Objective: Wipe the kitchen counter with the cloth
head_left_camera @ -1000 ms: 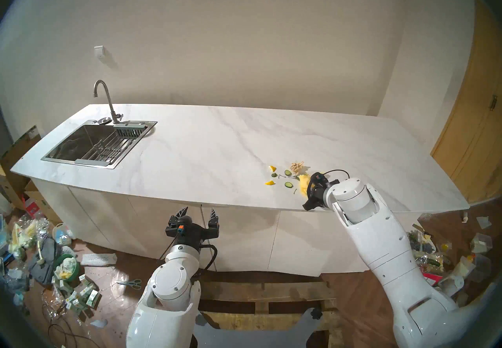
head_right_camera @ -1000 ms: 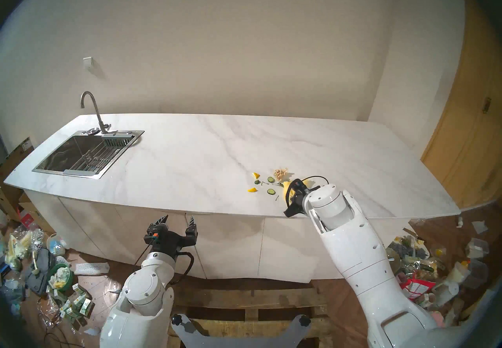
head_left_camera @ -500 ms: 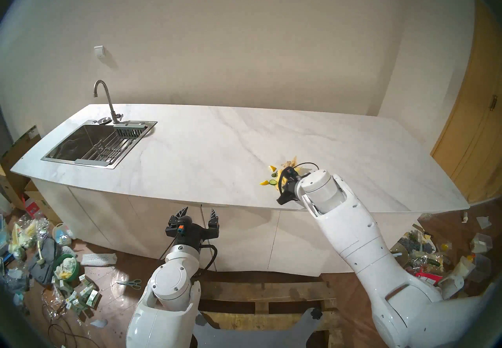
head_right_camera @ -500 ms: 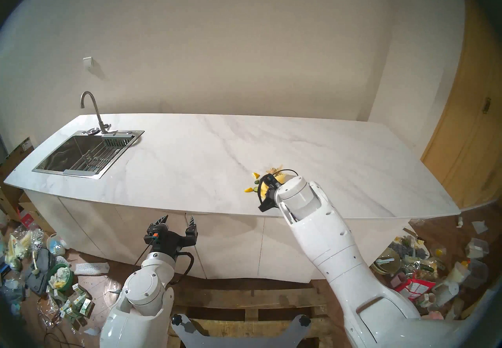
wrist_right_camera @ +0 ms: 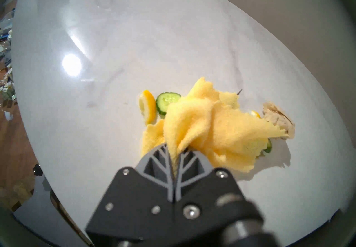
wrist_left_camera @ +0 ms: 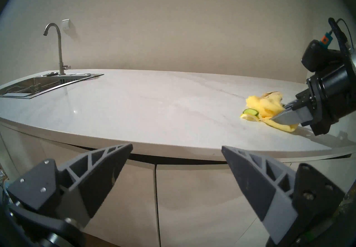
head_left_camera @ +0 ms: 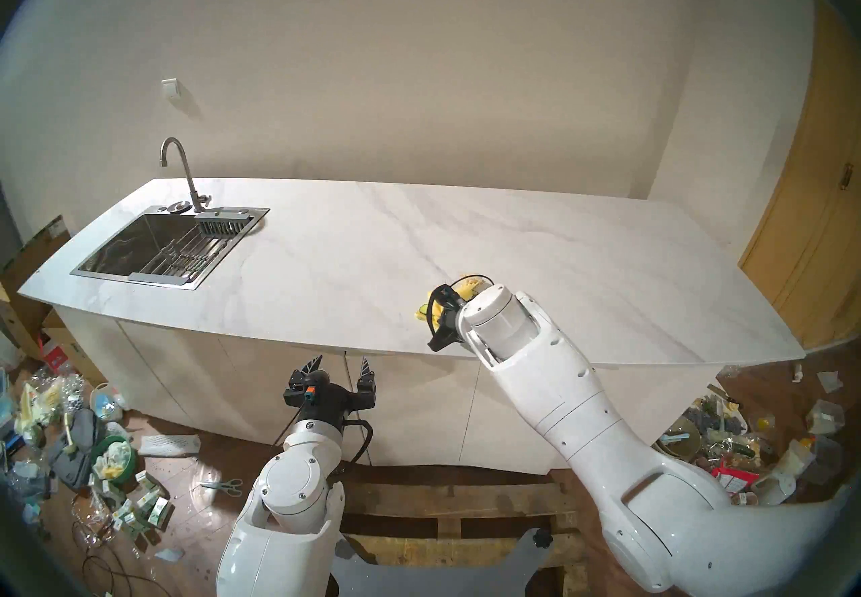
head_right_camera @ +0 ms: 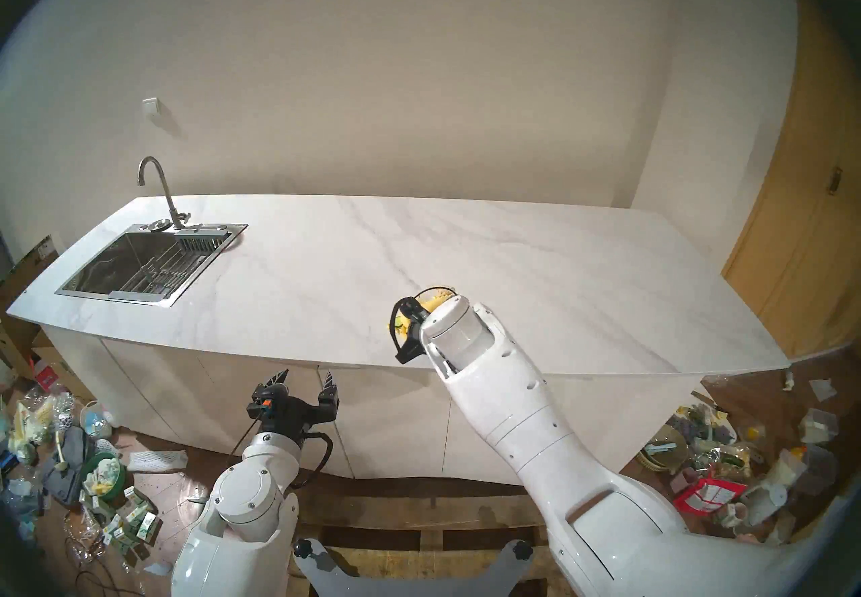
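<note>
Lower centre of the right wrist view: right gripper [wrist_right_camera: 174,151] pinched tight on a fold of the cloth [wrist_right_camera: 210,127], both fingers [wrist_right_camera: 154,160] pressed together with yellow fabric squeezed between them. Rest of the cloth spread in loose folds on the kitchen counter [wrist_right_camera: 115,51], just above the fingertips in frame.

Scraps bunched at the cloth edges:
- lemon wedge [wrist_right_camera: 148,108] at the left edge, touching a cucumber slice [wrist_right_camera: 167,102], which is partly tucked under the fabric
- beige heap of shreds [wrist_right_camera: 278,118] at the right edge, touching the cloth
- second cucumber slice [wrist_right_camera: 268,146] peeking out lower right, mostly covered

Head stereo left view, right of centre: same right gripper [head_left_camera: 438,309] low over the counter near its front edge, cloth [head_left_camera: 463,288] only partly visible behind the wrist. Sink [head_left_camera: 140,242] and faucet [head_left_camera: 179,172] at far left of the slab – well apart from the cloth.

Left wrist view, right edge: cloth [wrist_left_camera: 264,106] bunched on the counter, gripper finger lying across it, cucumber slice [wrist_left_camera: 250,112] at its left.

Bottom centre of the head view: left gripper [head_left_camera: 341,363] spread wide, holding nothing – parked in front of the white cabinet fronts [head_left_camera: 419,400], below the counter edge. Fingers [wrist_left_camera: 104,165] at the bottom corners of the left wrist view, clearly apart.
</note>
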